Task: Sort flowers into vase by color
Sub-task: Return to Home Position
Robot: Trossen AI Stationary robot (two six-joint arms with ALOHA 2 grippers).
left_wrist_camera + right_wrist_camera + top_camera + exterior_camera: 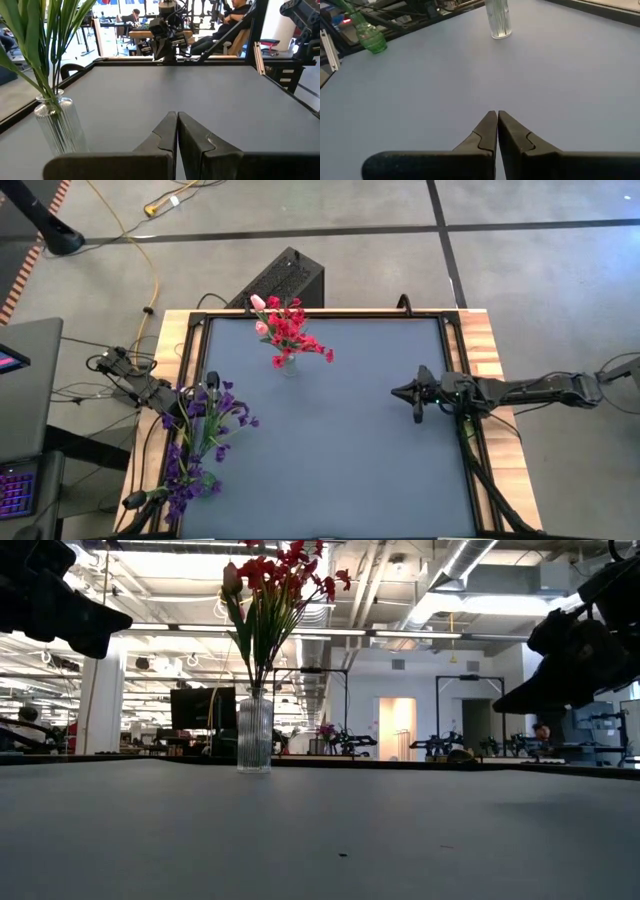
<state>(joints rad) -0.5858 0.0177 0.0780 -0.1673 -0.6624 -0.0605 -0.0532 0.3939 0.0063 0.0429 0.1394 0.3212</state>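
Red and pink flowers (285, 330) stand in a clear ribbed vase (254, 735) just ahead of the left gripper (177, 116); purple flowers (205, 425) in a green vase (370, 40) crowd beside it. Both it and the right gripper (497, 115), well apart across the table (340, 470), hover clenched on nothing.

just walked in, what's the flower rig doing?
Nothing is being handled. Both arms hang above the table, the left claw and the right claw shut and empty. Red and pink flowers stand in the clear vase near the far edge. Purple flowers are at the left edge, where the green vase stands. Sorting looks done.
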